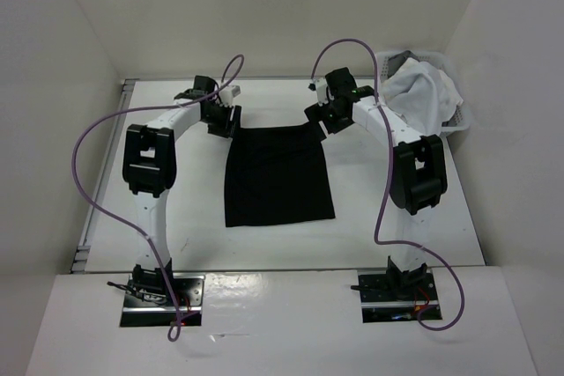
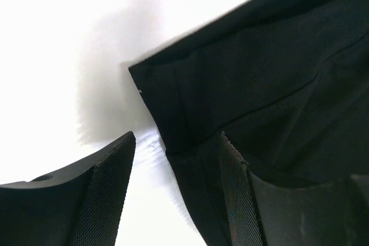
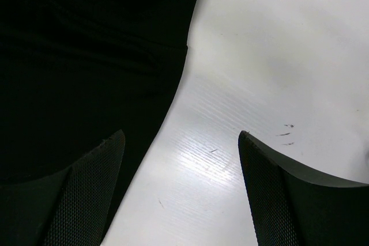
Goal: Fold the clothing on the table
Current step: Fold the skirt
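At the counter's (image 1: 203,244) middle the black skirt-like garment (image 1: 278,178) lies flat, long axis running far to near, one arm over each far corner. Left fingers (image 2: 106,200) straddle the far-left corner, partly spread, nothing pinched; right fingers (image 3: 95,200) stand wide astride the far-right edge. White cloth bundle (image 1: 419,85) in its basket (image 1: 460,121) sits well right, no obstacle

Clothing (image 1: 278,178) on table (image 1: 203,244); basket (image 1: 461,119) far right
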Controlling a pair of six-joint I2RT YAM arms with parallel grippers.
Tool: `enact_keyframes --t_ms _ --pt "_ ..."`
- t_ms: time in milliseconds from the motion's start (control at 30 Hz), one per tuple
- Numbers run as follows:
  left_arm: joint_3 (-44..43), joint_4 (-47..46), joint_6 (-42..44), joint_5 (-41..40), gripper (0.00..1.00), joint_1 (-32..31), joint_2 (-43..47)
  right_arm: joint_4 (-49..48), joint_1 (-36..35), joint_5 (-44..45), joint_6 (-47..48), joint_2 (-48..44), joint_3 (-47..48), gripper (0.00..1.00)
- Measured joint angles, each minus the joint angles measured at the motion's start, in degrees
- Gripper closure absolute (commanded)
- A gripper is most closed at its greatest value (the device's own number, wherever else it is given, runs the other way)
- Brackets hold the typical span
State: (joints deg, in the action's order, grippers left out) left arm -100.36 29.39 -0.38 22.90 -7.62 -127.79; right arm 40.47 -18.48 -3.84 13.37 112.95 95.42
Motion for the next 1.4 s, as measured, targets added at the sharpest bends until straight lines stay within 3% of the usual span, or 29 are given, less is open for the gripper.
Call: enact_keyframes --t_ms 433,867,1033,1400 --pt "-2.64 -0.26 -0.07 -0.59 0.41 -2.1 -2.32 0.09 0.04 0.0 0.0 0.28 0.0 0.16" --pt "-3.19 -0.44 -0.11 -1.66 0.71 -2.8 -3.19 0.33 0.04 -0.15 0.0 2.49 0.85 0.16" --pt "-3.19 -0.24 -0.17 -2.01 0.83 -2.82 -3.19 1.14 0.04 -2.84 -0.44 6.97 7.26 0.16" --pt "-1.53 -0.59 0.02 -2.05 0.91 -2.82 -2.38 2.84 3.52 -12.31 -2.19 22.38 23.74 0.16"
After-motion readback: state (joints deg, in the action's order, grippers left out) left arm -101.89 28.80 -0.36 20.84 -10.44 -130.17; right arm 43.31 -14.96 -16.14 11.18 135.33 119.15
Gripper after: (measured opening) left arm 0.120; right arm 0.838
